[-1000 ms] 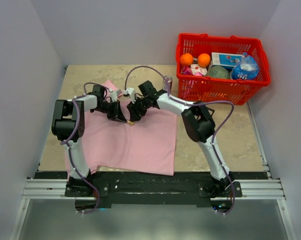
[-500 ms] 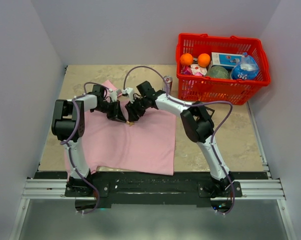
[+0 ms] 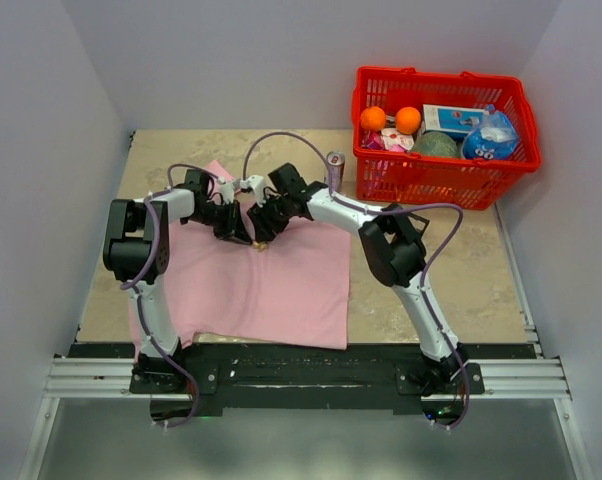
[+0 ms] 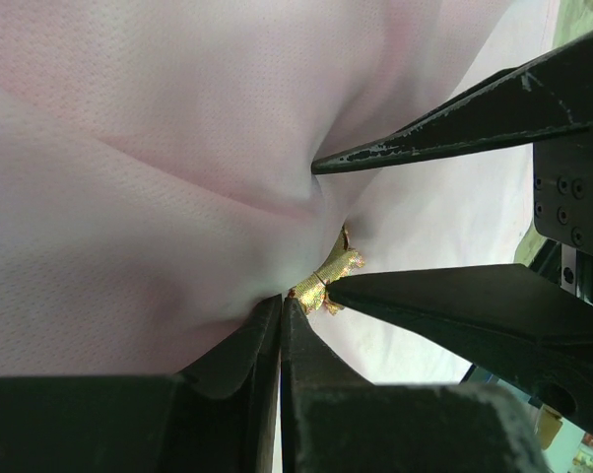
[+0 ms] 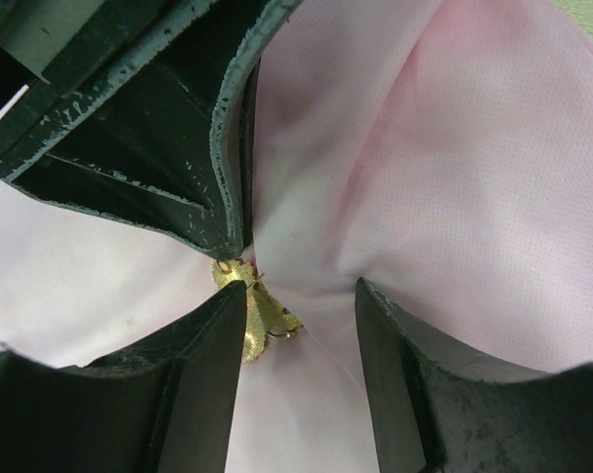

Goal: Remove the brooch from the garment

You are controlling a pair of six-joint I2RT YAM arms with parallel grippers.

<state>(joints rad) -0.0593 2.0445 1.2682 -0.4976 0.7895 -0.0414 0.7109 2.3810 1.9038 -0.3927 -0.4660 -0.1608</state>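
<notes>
Bright, even light, soft shadows; nearest fingers (image 4: pixel 235 353) blurred in wrist views.

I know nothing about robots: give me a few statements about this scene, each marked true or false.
1. The golden brooch sits on the pink garment. True.
2. The left gripper is wide open. False: it is shut, pinching the garment beside the brooch.
3. The right gripper is open at the brooch. True.
4. The soda can lies inside the red basket. False: it stands on the table beside it.
5. Two oranges are in the basket. True.
</notes>
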